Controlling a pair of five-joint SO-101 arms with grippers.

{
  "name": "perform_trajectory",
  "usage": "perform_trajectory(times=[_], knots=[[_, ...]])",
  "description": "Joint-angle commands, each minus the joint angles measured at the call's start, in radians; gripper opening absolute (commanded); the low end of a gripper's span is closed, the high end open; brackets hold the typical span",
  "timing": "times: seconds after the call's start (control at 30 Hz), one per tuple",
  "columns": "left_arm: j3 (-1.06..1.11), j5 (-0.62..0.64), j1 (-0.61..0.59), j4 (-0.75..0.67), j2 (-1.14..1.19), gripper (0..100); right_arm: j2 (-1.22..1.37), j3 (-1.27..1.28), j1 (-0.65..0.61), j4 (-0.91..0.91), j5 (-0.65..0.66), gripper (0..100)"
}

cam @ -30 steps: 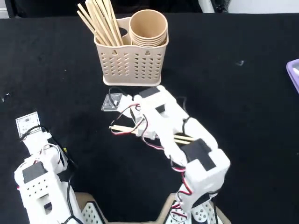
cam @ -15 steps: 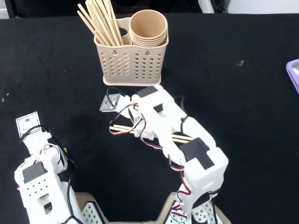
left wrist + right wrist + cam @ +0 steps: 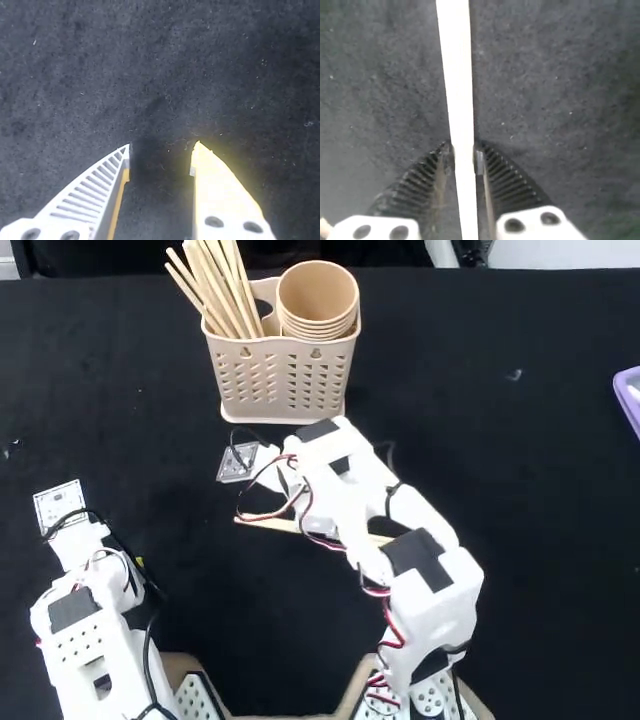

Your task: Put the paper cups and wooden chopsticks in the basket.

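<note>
vs 1 s ago: right arm (image 3: 350, 500) has shifted a bit, its elbow block now sits closer to the basket (image 3: 280, 380) in the high view, and the wrist has turned slightly; the free end of the loose chopstick (image 3: 262, 524) has swung a touch toward the arm bases. Before, two sticks showed side by side under the arm, now it reads as one thin line, can't tell if two lie together. Left arm (image 3: 85, 610) hasn't moved. Pose now: right arm folded over the middle of the table (image 3: 520, 500), forearm pointing at the basket, wrist bent down over the stick just on the near side of it. Right gripper (image 3: 462, 150) jaws narrow, clamped on the loose chopstick, which runs straight out between the fingers (image 3: 440, 165) over black cloth; can't tell if it's lifted or resting on the cloth. Left arm tucked back by its base, left gripper (image 3: 160, 147) pointing down at bare cloth, jaws apart with nothing between them. Paper cups (image 3: 318, 300) stacked upright in one compartment of the basket, bundle of chopsticks (image 3: 210, 285) leaning in the other. Purple object (image 3: 630, 390) at the table edge, well apart from all that. Markings: can't make out any writing
</note>
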Motion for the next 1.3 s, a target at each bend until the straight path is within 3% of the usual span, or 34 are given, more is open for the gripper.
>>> perform_trajectory(times=[0.0, 0.47, 0.63, 0.77, 0.87, 1.07, 1.27], knots=[[-0.056, 0.009, 0.016, 0.005, -0.009, 21, -0.054, -0.033, 0.031, 0.054, -0.028, 1.1], [-0.056, 0.009, 0.016, 0.003, -0.009, 21, -0.432, -0.07, 0.117, 0.084, -0.035, 1.1], [-0.056, 0.009, 0.016, 0.003, -0.009, 21, -0.545, -0.183, 0.112, 0.075, -0.203, 1.1], [-0.056, 0.009, 0.016, 0.005, -0.009, 21, -0.63, -0.346, 0.028, 0.077, -0.443, 1.1], [-0.056, 0.009, 0.016, 0.005, -0.009, 21, -0.636, -0.47, -0.006, 0.063, -0.549, 1.1], [-0.056, 0.009, 0.016, 0.005, -0.009, 21, -0.562, -0.619, -0.015, -0.137, -0.684, 1.1], [-0.056, 0.009, 0.016, 0.005, -0.009, 21, -0.461, -0.659, -0.017, -0.509, -0.715, 1.1]])
